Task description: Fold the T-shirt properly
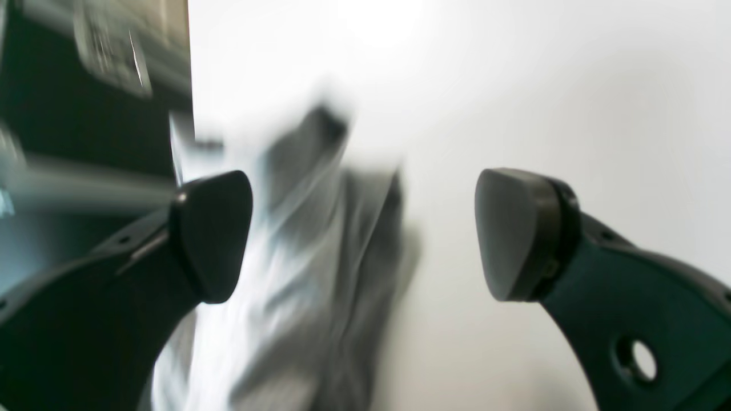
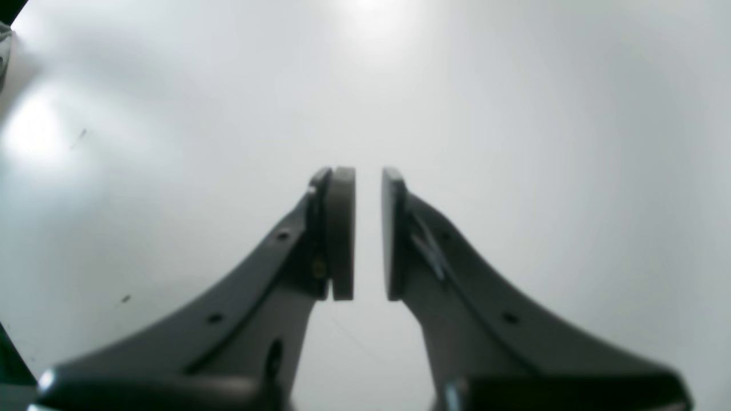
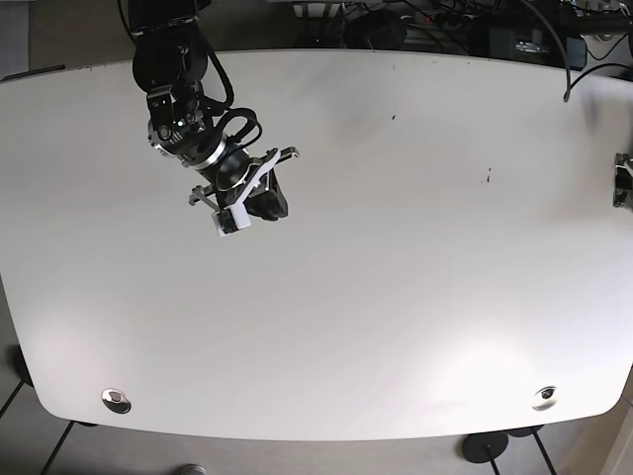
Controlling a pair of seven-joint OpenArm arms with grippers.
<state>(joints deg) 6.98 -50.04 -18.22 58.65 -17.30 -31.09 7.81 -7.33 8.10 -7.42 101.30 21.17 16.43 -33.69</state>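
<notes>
The grey T-shirt (image 1: pixel 320 257) shows in the left wrist view, blurred and crumpled on the white table (image 1: pixel 571 114) near its edge. My left gripper (image 1: pixel 362 234) is open, its jaws wide apart over the shirt, holding nothing. My right gripper (image 2: pixel 368 234) hangs over bare table (image 2: pixel 514 114) with its pads almost together and nothing between them. In the base view it (image 3: pixel 259 206) is at the table's back left. The left arm is outside the base view.
A small grey-and-white thing (image 3: pixel 622 180) sits at the table's right edge in the base view; I cannot tell what it is. Dark equipment and cables (image 3: pixel 445 25) lie beyond the far edge. Dark clutter (image 1: pixel 85 85) lies past the table edge in the left wrist view.
</notes>
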